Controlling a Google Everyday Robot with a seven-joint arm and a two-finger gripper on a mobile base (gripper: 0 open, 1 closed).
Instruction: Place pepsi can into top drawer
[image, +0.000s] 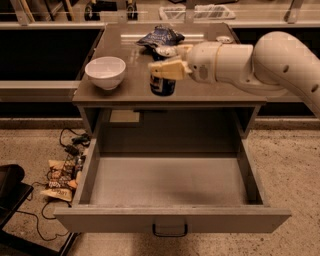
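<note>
The pepsi can (163, 85), dark blue with a round logo, is held upright just above the front part of the counter top (200, 92). My gripper (167, 61) reaches in from the right and is shut on the can's upper part, its cream fingers (167, 69) on either side of it. The top drawer (170, 220) is pulled wide open below the counter, its grey inside bare, its dark curved handle (170, 231) at the front.
A white bowl (105, 72) stands on the counter's left side. A blue foil snack bag (160, 36) lies at the back. Cables and wrappers (62, 175) lie on the floor to the drawer's left, by a dark object (10, 185).
</note>
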